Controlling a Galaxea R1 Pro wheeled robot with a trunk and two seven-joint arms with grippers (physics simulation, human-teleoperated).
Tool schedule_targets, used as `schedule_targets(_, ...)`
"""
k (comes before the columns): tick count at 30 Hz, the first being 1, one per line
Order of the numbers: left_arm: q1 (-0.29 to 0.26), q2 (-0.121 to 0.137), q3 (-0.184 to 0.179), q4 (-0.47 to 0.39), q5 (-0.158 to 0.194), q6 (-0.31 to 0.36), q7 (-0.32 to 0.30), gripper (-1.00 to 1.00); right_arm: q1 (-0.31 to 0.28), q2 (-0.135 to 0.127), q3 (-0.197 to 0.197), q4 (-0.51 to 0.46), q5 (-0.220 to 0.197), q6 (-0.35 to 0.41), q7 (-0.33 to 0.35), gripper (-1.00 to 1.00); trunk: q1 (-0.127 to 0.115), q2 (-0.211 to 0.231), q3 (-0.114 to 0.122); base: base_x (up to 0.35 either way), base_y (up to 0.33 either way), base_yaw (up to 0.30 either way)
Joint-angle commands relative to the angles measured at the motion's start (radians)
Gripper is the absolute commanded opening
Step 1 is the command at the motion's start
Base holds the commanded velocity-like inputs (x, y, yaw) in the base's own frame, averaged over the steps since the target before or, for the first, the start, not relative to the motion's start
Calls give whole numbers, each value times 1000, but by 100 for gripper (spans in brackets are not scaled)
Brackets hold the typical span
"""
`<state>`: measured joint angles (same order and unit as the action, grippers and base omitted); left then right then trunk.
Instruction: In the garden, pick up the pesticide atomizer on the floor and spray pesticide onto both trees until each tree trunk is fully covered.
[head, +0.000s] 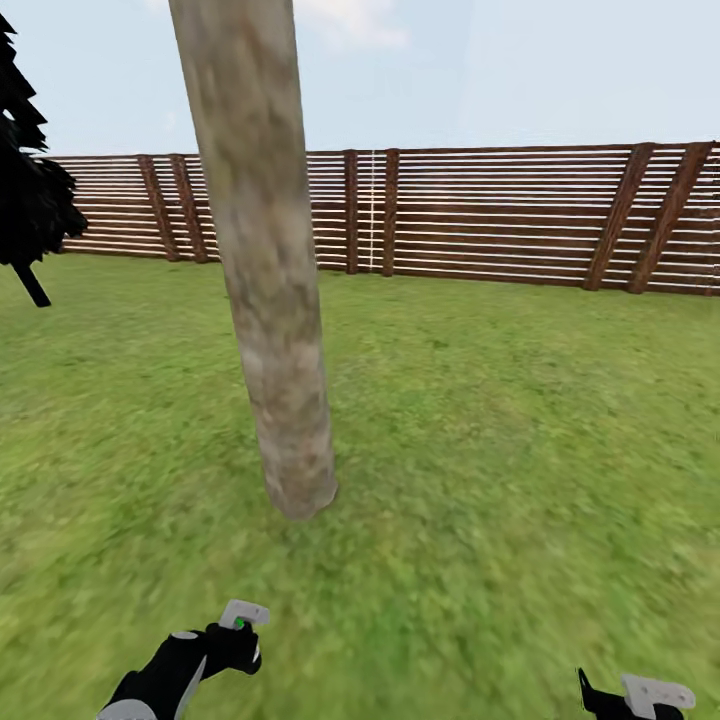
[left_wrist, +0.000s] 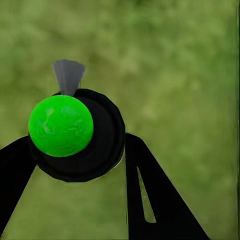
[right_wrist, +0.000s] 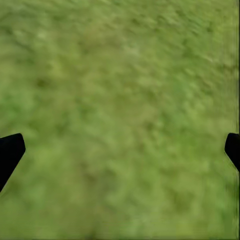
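Nearest our head camera, our left tool (head: 232, 640) grips the small dark pesticide atomizer (head: 240, 620) with its grey nozzle and bright green spot. In the left wrist view, both black fingers (left_wrist: 150, 195) press against the atomizer's round dark body (left_wrist: 102, 145), the green spot facing the lens. Our right tool (head: 640, 700) sits low at the right; its wrist view shows two fingertips (right_wrist: 10, 152) spread wide over blurry green grass floor (right_wrist: 120, 100), holding nothing. Ahead stands the thick, smooth grey-beige mottled tree trunk (head: 270, 300), near the atomizer but apart from it. Behind runs the brown horizontal-slat wooden fence (head: 500, 215); a dark ragged bush (head: 30, 190) stands at the left.
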<state>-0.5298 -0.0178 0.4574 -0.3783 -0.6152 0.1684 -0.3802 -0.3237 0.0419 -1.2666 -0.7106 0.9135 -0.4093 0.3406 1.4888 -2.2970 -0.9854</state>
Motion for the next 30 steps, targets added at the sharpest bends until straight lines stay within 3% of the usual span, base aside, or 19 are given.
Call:
schedule_targets(1, -3, 0, -1, -1, 0, 0, 0, -100, 0, -3, 0, 1, 1, 1, 1, 100, 0, 0, 0, 263, -88, -300)
schedule_targets(3, -6, 1, -1, -2, 0, 0, 0, -100, 0, -10, 2, 2, 3, 0, 15, 100, 0, 0, 0, 277, -110, -300)
schedule_targets(7, -8, -1, 0, -2, 0, 0, 0, -100, 0, -17, 2, 2, 5, -1, 227, 100, 0, 0, 0, 285, -122, -300)
schedule_targets(11, -9, -1, 0, -2, 0, -1, 4, -100, 0, -14, -1, 2, 4, -2, 266, 100, 0, 0, 0, 176, -66, -171)
schedule_targets(14, -10, -5, 0, -30, 0, 5, 5, -100, 0, -6, 1, 14, 4, -3, 199, 100, 0, 0, 0, 20, -7, -18)
schedule_targets(15, -10, -7, 0, -50, 0, 13, 4, -100, -1, -5, 0, 38, 4, -3, 129, 100, 0, 0, 0, 5, -2, -5)
schedule_targets(16, -14, -15, 0, -75, 0, 38, 3, -100, 0, -5, 1, 96, 4, -3, 7, 100, 0, 0, 0, 2, -1, -2)
schedule_targets(17, -33, -32, 0, -86, 0, 75, 2, -100, 0, -5, 4, 151, 5, -4, -70, 100, 0, 0, 0, 0, 0, 0)
schedule_targets(19, -63, -50, -1, -92, -1, 108, 3, -100, 0, -6, 6, 189, 5, -5, -108, 100, 0, 0, 0, 0, 0, 0)
schedule_targets(21, -86, -48, -1, -122, 0, 122, 2, -100, 0, -7, 7, 207, 6, -5, -124, 100, 0, 0, 0, 0, 0, 0)
schedule_targets(24, -80, -38, -2, -184, 0, 122, 0, -100, 0, -10, 7, 262, 10, -11, -127, 100, 0, 0, 0, 0, 0, 0)
schedule_targets(28, -80, -56, -4, -198, 0, 117, -4, -100, 0, -12, 7, 344, 8, -49, -130, 100, 0, 0, 0, 0, 0, 0)
schedule_targets(30, -82, -28, 1, -199, 1, 116, -7, -100, 0, -10, 5, 379, 6, -50, -132, 100, 0, 0, 0, 0, 0, 0)
